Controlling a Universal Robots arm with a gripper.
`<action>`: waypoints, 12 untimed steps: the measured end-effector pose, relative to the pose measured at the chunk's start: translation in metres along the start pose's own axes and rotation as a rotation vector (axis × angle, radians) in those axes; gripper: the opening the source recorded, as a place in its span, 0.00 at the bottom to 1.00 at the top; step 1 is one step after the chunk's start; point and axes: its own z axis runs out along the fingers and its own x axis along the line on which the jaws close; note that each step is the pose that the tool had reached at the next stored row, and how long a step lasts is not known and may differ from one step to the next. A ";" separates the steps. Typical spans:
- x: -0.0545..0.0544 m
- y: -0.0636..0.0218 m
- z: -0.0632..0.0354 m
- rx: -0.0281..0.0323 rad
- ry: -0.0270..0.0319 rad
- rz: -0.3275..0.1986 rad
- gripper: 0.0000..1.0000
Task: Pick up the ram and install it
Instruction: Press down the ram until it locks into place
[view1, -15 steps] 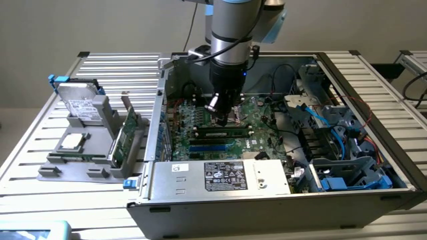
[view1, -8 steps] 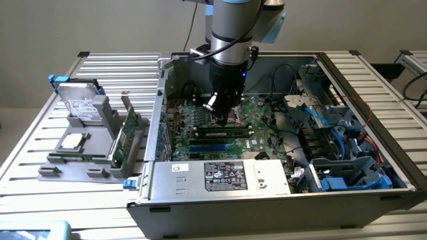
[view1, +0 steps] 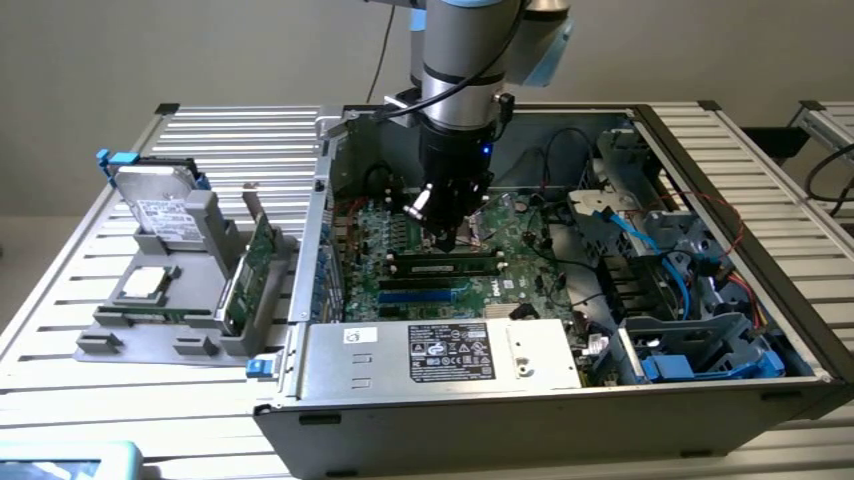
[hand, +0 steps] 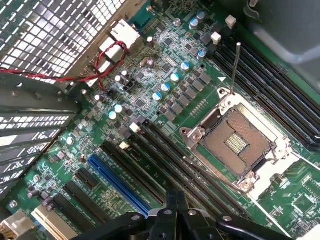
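I have the gripper down inside the open computer case, just above the motherboard, and its fingers are closed together with nothing between them. In the wrist view the closed black fingertips sit over the long black slots beside the blue slot, with the open CPU socket and its raised lever close by. The ram lies seated in a motherboard slot right under the gripper in the exterior view, a dark stick with a pale strip along it, parallel to the blue slot strips nearer the power supply. I can't tell whether the fingertips touch it. Outside the case, toward the exterior view's left, I see a grey holder carrying a hard drive and a green expansion card standing upright.
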 end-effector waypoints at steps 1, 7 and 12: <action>0.000 0.0000 0.0000 0.0002 -0.0007 0.012 0.11; 0.000 0.0000 0.0000 -0.0003 -0.0030 0.086 0.11; 0.000 0.0000 0.0000 0.0001 -0.0057 0.147 0.11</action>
